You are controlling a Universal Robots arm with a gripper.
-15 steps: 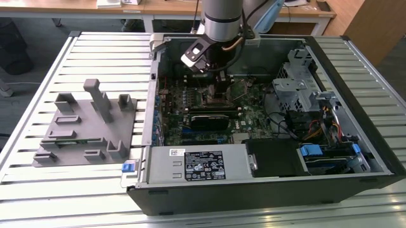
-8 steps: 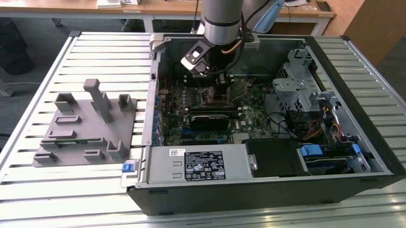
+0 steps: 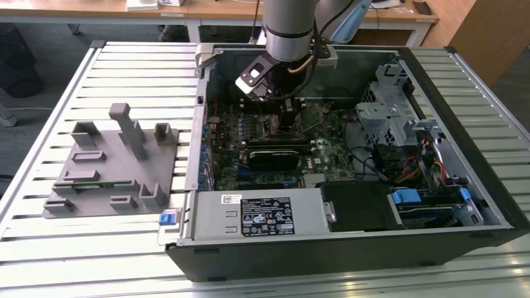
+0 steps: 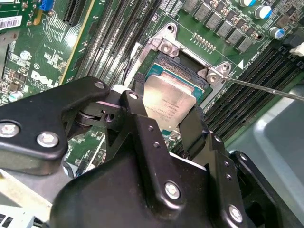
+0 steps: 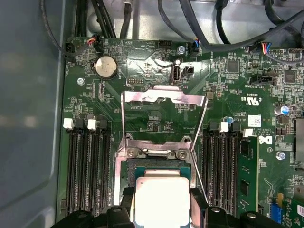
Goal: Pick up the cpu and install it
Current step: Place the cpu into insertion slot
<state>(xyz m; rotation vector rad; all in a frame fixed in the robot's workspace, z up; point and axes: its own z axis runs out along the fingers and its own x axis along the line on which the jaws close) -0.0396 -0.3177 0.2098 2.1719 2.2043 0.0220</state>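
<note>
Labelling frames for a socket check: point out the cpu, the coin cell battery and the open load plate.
cpu (image 5: 162, 202): first wrist view, middle of its silver top.
coin cell battery (image 5: 106, 67): first wrist view, centre of its round face.
load plate (image 5: 161, 97): first wrist view, on its end crossbar.

light: bright, even, exterior view
table (image 3: 133, 74): pale sheen on slats toward 9 o'clock
case (image 3: 348, 248): interior dim, shaded by walls
cpu (image 5: 161, 202): top glares near white, print washed out, first wrist view

Grey fixture (image 3: 124, 169) beside computer case (image 3: 331, 259)
</note>
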